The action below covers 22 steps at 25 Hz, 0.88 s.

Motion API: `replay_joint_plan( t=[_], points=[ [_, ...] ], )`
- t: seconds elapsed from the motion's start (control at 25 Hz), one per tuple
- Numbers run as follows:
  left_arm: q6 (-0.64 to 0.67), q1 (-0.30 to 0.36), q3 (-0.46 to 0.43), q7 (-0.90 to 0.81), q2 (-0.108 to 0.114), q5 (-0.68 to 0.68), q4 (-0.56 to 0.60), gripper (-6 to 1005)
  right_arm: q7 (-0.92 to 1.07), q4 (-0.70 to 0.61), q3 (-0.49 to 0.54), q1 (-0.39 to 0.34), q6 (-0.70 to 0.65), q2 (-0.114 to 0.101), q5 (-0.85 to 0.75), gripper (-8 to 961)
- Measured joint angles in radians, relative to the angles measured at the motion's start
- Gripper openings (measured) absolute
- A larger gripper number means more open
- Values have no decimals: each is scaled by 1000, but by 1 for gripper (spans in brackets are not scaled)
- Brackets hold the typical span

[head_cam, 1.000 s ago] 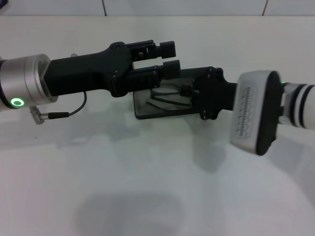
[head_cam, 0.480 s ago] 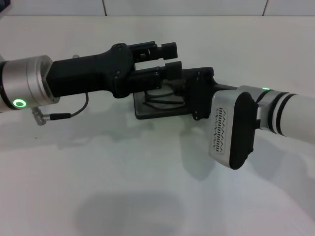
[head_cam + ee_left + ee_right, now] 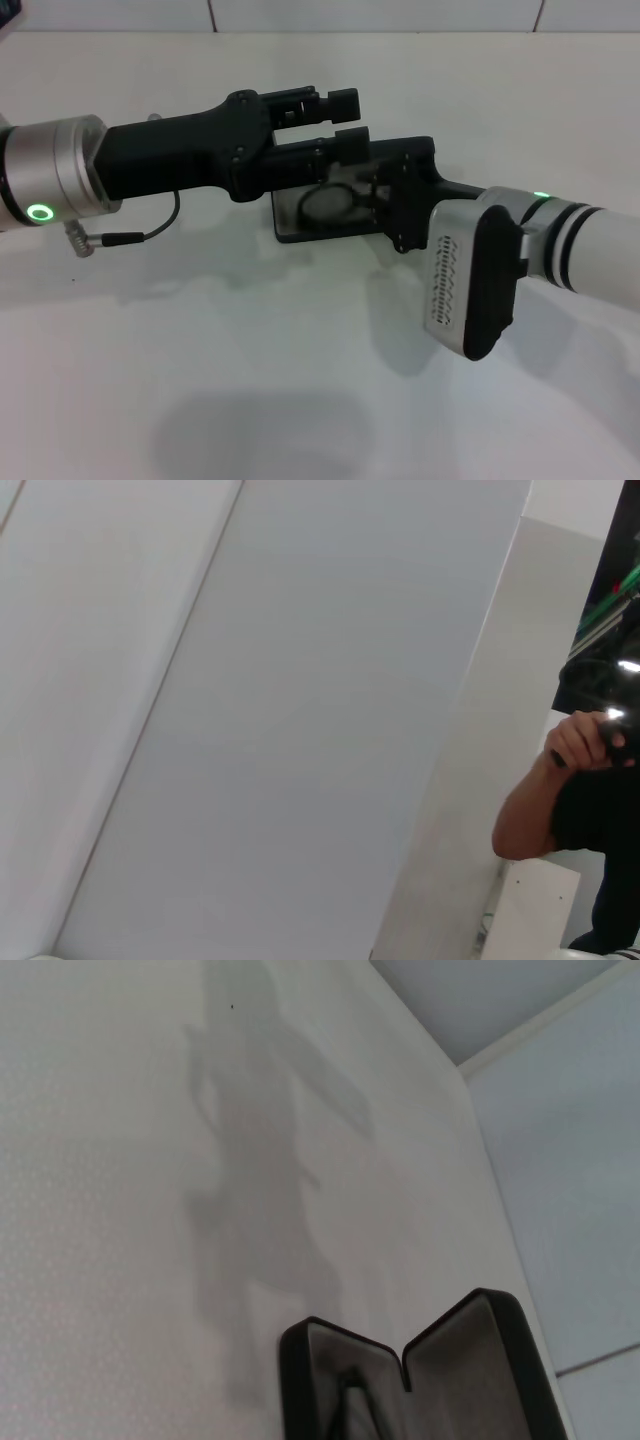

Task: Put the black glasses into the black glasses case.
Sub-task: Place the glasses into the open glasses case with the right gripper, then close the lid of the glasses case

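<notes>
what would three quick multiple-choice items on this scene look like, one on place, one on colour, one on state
1. Where are the black glasses?
A. in the black glasses case
B. on the table beside it
C. at the table's near edge

2. What colour are the lights on both arms' wrists?
A. red
B. blue
C. green

3. How is the case?
A. shut
B. open
C. upside down

Answers: 1 A, a lens and frame show inside the case, between the left gripper and the right gripper. 2 C, a green ring glows on the left wrist and a green dot on the right. 3 B, the right wrist view shows the lid raised.
</notes>
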Motion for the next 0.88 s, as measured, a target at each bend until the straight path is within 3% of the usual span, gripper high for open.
replay_joint_plan(
  t=[0.12, 0.2, 0.4, 0.6, 0.76, 0.88],
  points=[
    [-15, 2, 0, 1, 0, 0, 0, 614, 8, -33, 27, -33, -31, -1, 18, 149],
    [-54, 5, 0, -5, 0, -3, 0, 614, 10, -69, 99, -67, -147, -5, 55, 165],
    [-273, -29, 2, -71, -6, 11, -1, 613, 65, -46, 434, -95, -675, -11, 119, 200],
    [-570, -132, 7, -155, -36, 128, -2, 613, 137, 224, 828, -1, -1206, -29, 49, 211],
    [-767, -205, 9, -205, -67, 258, -2, 612, 130, 361, 1018, 20, -1322, -43, 21, 220],
    [-903, -247, 48, -236, -78, 350, -9, 612, 130, 378, 1057, -4, -1320, -47, 18, 227]
  ],
)
